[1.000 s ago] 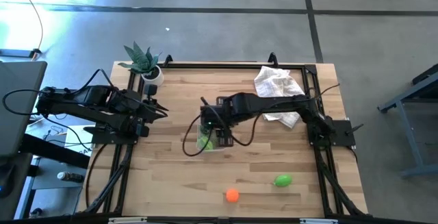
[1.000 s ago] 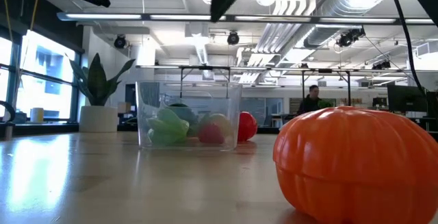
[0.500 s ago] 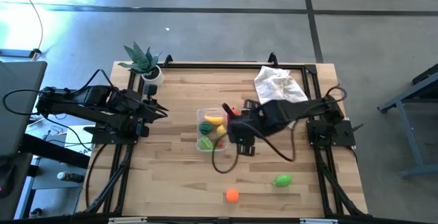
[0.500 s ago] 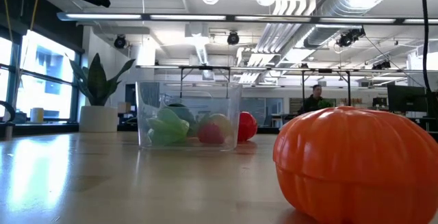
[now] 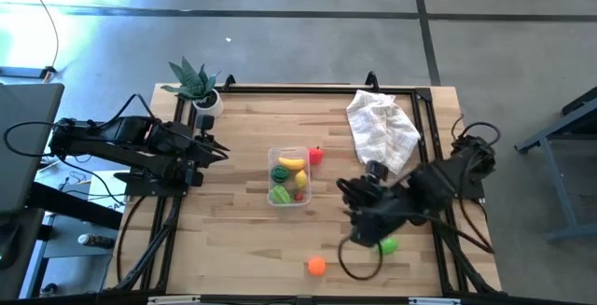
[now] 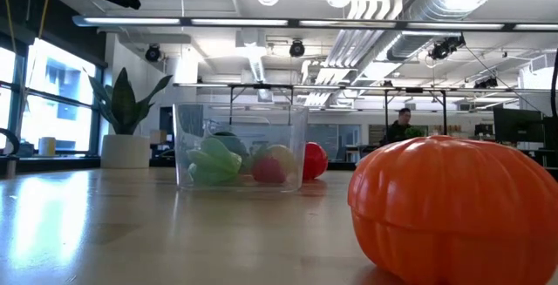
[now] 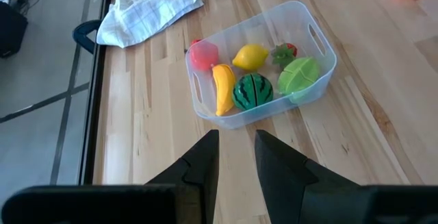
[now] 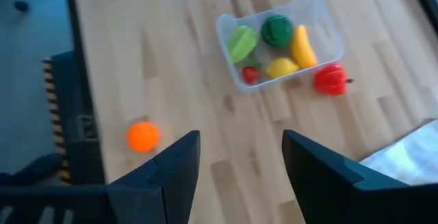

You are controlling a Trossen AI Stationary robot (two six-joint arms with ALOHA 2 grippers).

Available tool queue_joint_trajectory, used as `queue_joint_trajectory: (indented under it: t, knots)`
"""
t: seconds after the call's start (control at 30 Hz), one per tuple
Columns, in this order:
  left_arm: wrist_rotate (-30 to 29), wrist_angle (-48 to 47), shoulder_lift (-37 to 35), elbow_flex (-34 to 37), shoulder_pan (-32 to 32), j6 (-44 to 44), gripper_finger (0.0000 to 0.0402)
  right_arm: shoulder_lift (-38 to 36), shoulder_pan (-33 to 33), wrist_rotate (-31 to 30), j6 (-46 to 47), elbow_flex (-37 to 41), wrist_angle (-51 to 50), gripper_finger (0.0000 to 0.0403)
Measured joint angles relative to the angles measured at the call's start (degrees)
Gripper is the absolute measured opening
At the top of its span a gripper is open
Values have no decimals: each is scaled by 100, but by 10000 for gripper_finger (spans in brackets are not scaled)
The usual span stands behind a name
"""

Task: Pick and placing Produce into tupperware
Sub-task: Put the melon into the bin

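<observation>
The clear tupperware (image 5: pixel 289 177) stands mid-table on its flat base, holding a banana (image 7: pixel 222 91), a striped watermelon (image 7: pixel 252 91), a lemon (image 7: pixel 250 57), a light green piece (image 7: pixel 299 75) and a small red piece (image 8: pixel 250 74). A red piece (image 5: pixel 315 156) lies on the table just beyond its far right corner. An orange (image 5: pixel 317 266) and another light green piece (image 5: pixel 385 245) lie near the front edge. My right gripper (image 5: pixel 352 218) hangs open above the table, between the tupperware and that green piece, with nothing between its fingers (image 8: pixel 178 166). My left gripper (image 5: pixel 211 146) waits partly open at the left.
A crumpled white cloth (image 5: pixel 381 124) lies at the back right, and a potted plant (image 5: pixel 194 83) stands at the back left corner. A black frame (image 5: pixel 298 89) runs along the table's edges. Bare wood lies in front of the tupperware.
My right gripper has swung from above the tupperware toward the table's near right, rising and rolling as it went, and has stayed open. It has left the low view. The tupperware, hidden under it before, now shows in full and has not shifted.
</observation>
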State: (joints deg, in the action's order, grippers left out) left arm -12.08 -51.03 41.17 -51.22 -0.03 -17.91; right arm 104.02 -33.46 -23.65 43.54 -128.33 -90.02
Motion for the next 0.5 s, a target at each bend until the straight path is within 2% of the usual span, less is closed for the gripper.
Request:
queue_joint_trajectory:
  t: [0.17, 0.27, 0.5]
  knots:
    - [-2, 0, 0, -1, 1, 0, 85, -59, -508, 41, 572, 0, 2, 199]
    - [-2, 0, 0, -2, 0, 0, 85, -65, -732, 302, 923, 106, 11, 199]
    - [-1, -1, -1, -1, 1, 1, 85, -72, -1170, 1036, 1407, 1402, 0, 199]
